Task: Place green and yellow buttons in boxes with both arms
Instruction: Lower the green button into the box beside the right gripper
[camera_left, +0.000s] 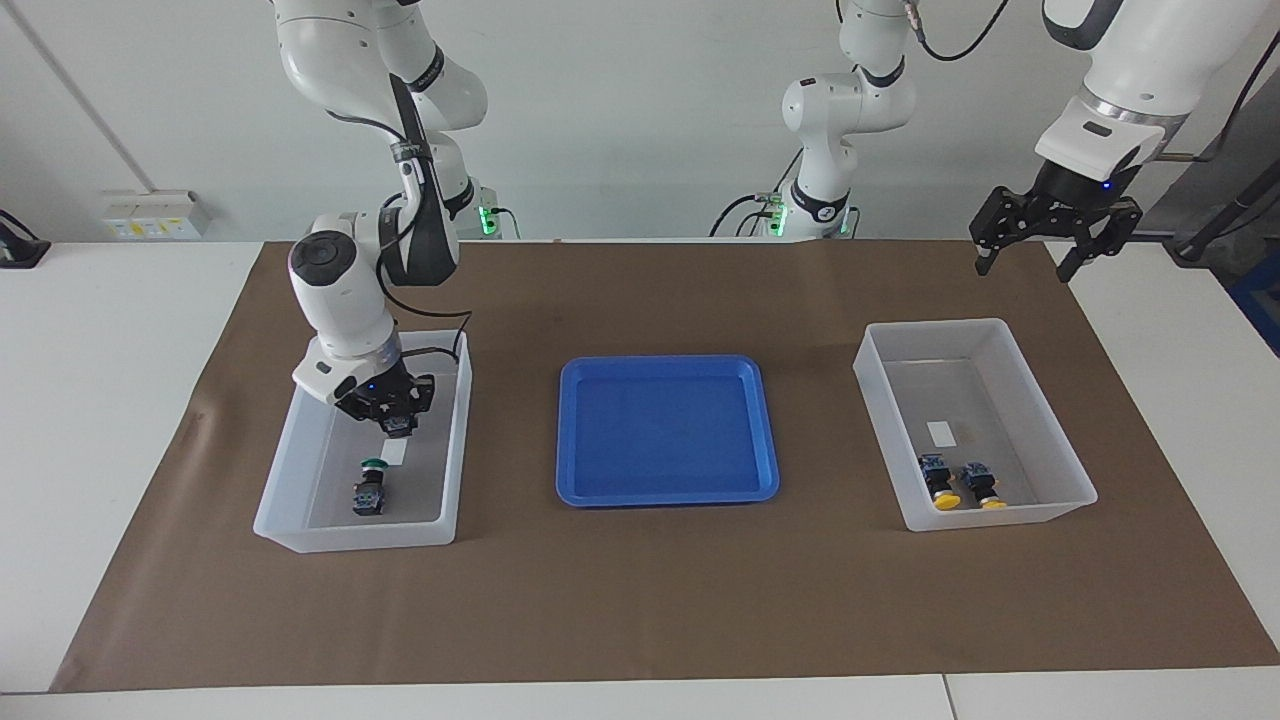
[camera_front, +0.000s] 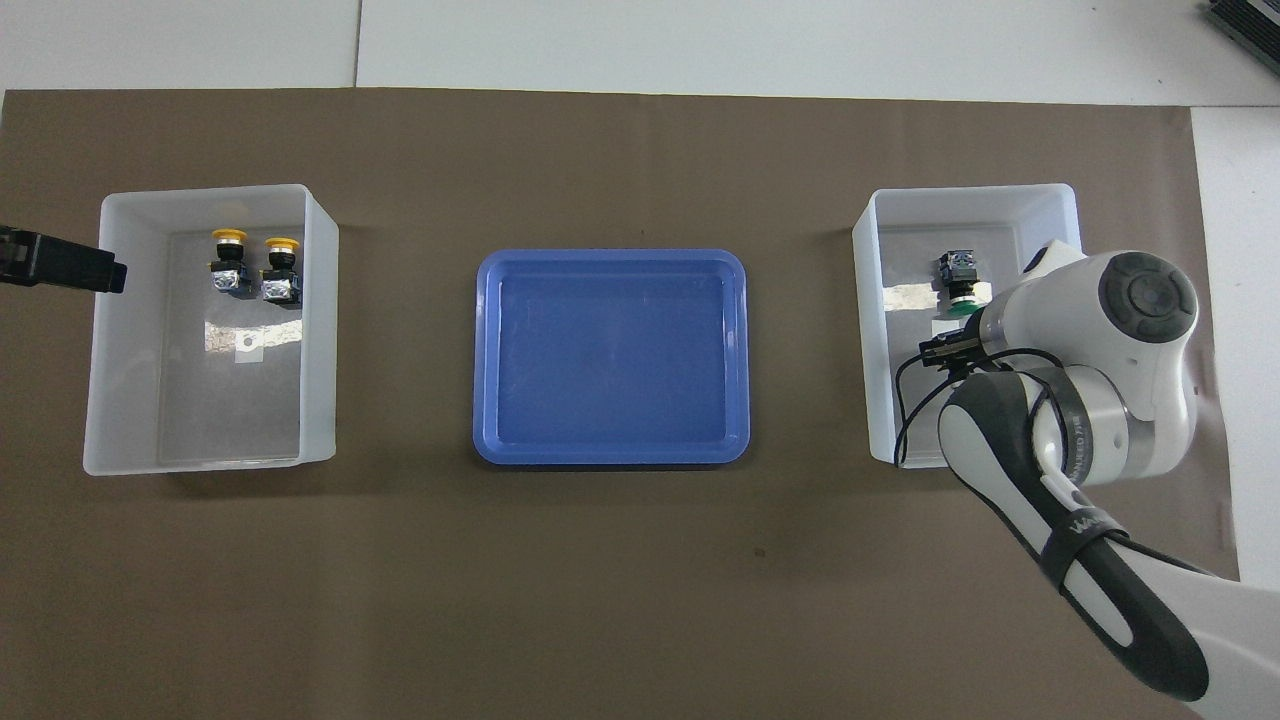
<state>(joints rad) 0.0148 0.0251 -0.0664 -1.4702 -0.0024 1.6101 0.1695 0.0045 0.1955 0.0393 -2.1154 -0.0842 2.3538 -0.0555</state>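
Two yellow buttons lie side by side in the white box at the left arm's end. One green button lies in the white box at the right arm's end, its cap toward the robots. My right gripper is low inside that box, just nearer the robots than this button, shut on a small bluish-grey block like a button body; its cap is hidden. My left gripper is open, raised over the mat beside the yellow buttons' box, and waits.
A blue tray with nothing in it lies on the brown mat between the two boxes. A small white label lies on the floor of the left arm's box. The right arm's wrist hangs over its box.
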